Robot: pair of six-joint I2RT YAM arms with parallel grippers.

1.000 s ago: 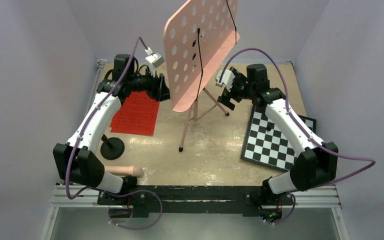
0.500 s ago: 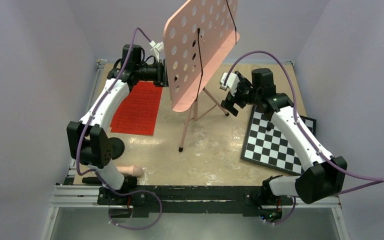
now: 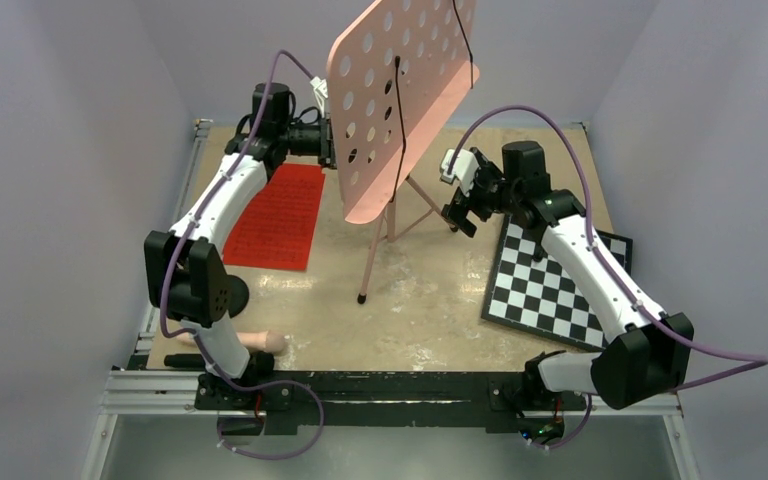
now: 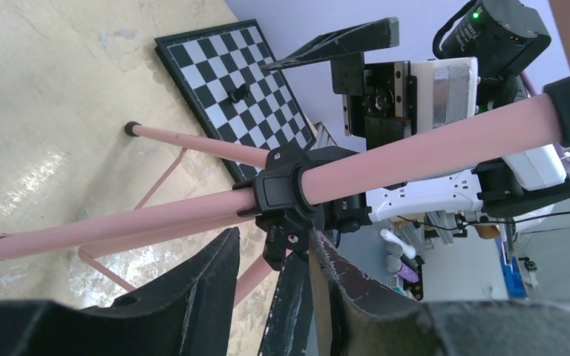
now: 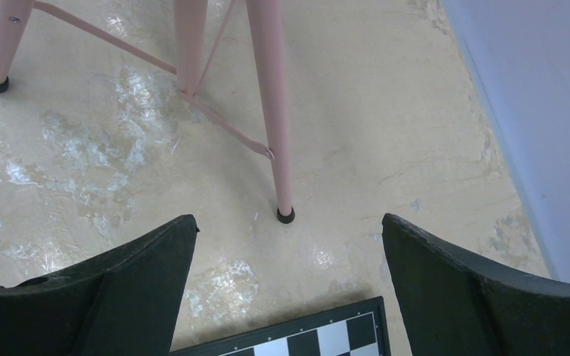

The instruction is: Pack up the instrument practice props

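Well behind the left fingers (image 4: 193, 297), rod (image 3: 260, 342): pink shows on both sides of the arm by its mount. The rest lies under the arm.
Base (image 3: 232, 296): round and black, half covered by the left elbow. Whether it joins the rod cannot be told.
Sheets (image 3: 278, 215): red, flat on the table (image 3: 430, 300), below and short of the left fingers. The left arm crosses one edge.
Left gripper (image 4: 274, 241): sits behind the stand's desk, which hides it from above. The fingers are part-way apart, astride the knob under the black clamp (image 4: 286, 194). A gap shows on one side; the other side is too dark to judge. No clear grip.
Stand (image 3: 400, 90): upright on its tripod, between the two grippers, with the desk's top cut off by the frame edge. Its pole (image 4: 430, 141) crosses just past the left fingertips.
Right gripper (image 5: 288, 221): the right fingers (image 5: 119, 297) are spread wide with nothing between them. One stand foot (image 5: 286, 216) rests on the table just beyond the tips.
Board (image 3: 550, 280): flat, to the right of the right fingers, with one edge just under them. The right arm covers part of it. A small dark piece on it is too small to make out.
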